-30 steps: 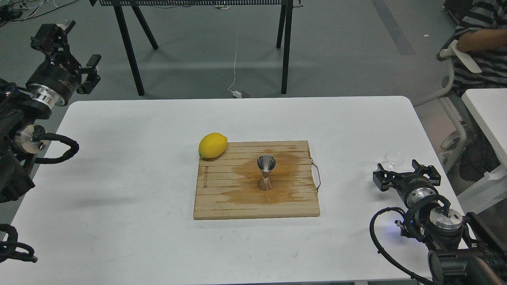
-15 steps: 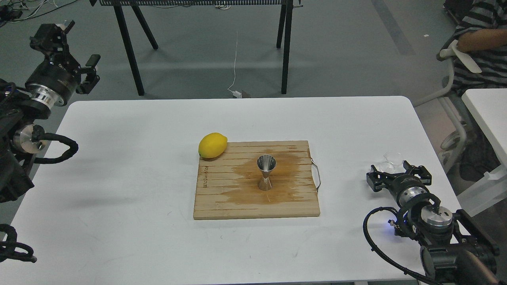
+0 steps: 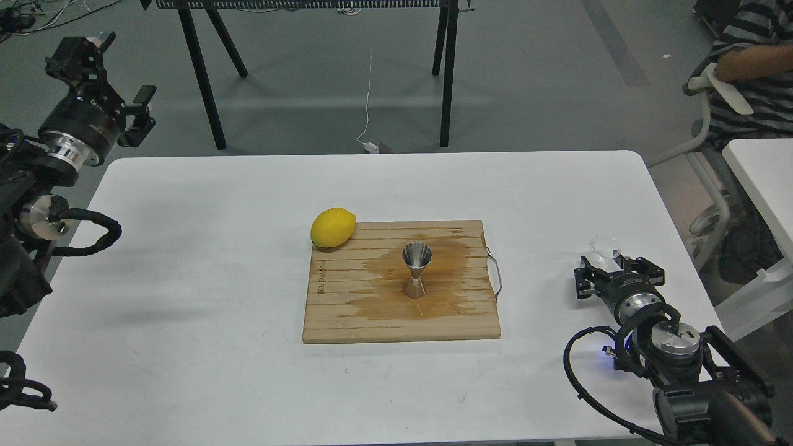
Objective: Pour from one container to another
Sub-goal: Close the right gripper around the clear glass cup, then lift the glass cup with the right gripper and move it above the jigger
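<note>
The small clear glass cup (image 3: 604, 247) stands on the white table (image 3: 204, 260) near its right edge. My right gripper (image 3: 617, 271) is low over the table just behind the cup, with its fingers reaching to either side of the cup's base; whether they touch it I cannot tell. The shiny steel jigger (image 3: 416, 270) stands upright in the middle of the wooden board (image 3: 347, 310), on a dark wet stain. My left gripper (image 3: 111, 74) is raised off the table's far left corner, open and holding nothing.
A yellow lemon (image 3: 332, 227) rests at the board's far left corner. A wire handle (image 3: 495, 275) sticks out of the board's right side. A seated person (image 3: 743, 68) and a second white table (image 3: 765, 179) are at the right.
My right gripper has moved forward and a little left, up to the glass cup, which now sits slightly further left. The left arm has barely moved.
</note>
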